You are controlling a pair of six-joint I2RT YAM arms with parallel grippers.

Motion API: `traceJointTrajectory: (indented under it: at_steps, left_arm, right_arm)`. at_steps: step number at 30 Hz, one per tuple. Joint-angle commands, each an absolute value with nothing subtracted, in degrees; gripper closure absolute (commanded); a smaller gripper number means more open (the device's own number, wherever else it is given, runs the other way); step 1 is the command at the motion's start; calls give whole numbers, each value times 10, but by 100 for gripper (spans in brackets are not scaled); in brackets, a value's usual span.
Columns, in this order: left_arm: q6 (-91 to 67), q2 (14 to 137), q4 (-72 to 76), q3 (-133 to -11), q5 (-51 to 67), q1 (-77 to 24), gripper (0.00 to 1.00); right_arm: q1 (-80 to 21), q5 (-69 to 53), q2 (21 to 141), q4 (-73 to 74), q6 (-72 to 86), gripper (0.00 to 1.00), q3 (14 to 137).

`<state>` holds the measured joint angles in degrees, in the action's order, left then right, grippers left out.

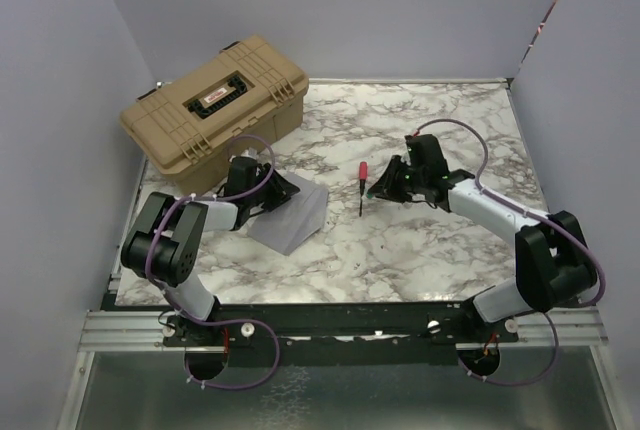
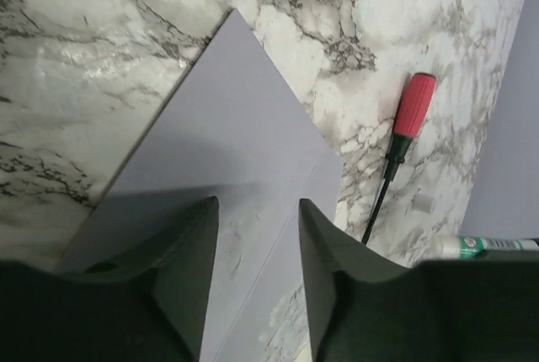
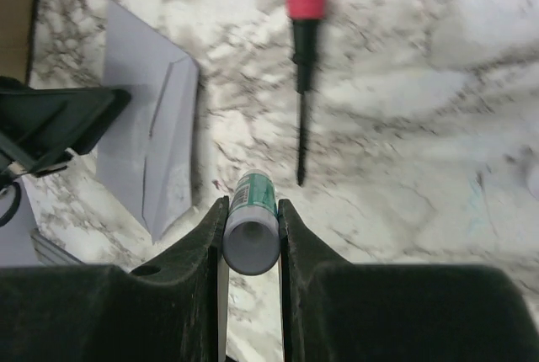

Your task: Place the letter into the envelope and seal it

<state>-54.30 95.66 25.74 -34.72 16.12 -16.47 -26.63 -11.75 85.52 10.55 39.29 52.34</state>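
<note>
- The envelope (image 1: 297, 215) lies flat on the marble surface (image 1: 420, 250). It is just in front of the big tan case (image 1: 215, 100).
- The left jaws are partly open over the end of the envelope nearest the case. Grey paper shows between the two black fingers (image 2: 189, 278). I cannot tell if they touch the paper.
- A fold line runs across the envelope near one end.
- The right jaws are pinching a glue stick (image 3: 251, 231). It is a white tube with a green band, held tight on both sides.
- A screwdriver (image 1: 362, 185) with a red handle lies on the surface. It is between the envelope and the right jaws, and it does not touch the envelope.
- The right jaws with the glue stick are just beside the screwdriver, near the middle of the surface.
</note>
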Motion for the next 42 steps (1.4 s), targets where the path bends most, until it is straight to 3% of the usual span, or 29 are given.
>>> traceJointTrajectory:
  at_steps: [1, 8, 12, 17, 24, 28, 30, 32, 35, 38, 42]
  left_arm:
    - [-488, 911, 183, -347, 210, -164, 51]
    - [-474, 831, 149, -338, 210, -164, 41]
    - [-444, 783, 108, -332, 189, -164, 35]
    - [-375, 748, 65, -328, 166, -163, 28]
    - [-356, 760, 5, -344, 118, -155, 25]
    - [-365, 767, -13, -343, 93, -146, 25]
    - [-365, 762, -15, -341, 89, -144, 26]
    - [-362, 759, -16, -341, 94, -142, 31]
    - [-359, 764, -19, -341, 127, -137, 52]
    - [-359, 766, -23, -332, 126, -137, 72]
    - [-362, 769, -45, -321, 79, -136, 84]
  right_arm:
    - [-224, -214, 820, 146, 467, 100, 471]
    - [-159, -244, 792, 106, 564, 99, 371]
    - [-132, -252, 787, 59, 608, 91, 317]
    - [-109, -266, 811, 14, 632, 76, 290]
    - [-100, -246, 820, 42, 648, 41, 292]
    - [-100, -218, 780, 77, 639, 33, 298]
    - [-100, -211, 759, 92, 616, 32, 308]
    - [-100, -223, 743, 91, 582, 38, 318]
    - [-117, -256, 721, 48, 544, 56, 321]
    - [-160, -243, 728, 36, 520, 68, 334]
    - [-240, -199, 776, 12, 518, 76, 359]
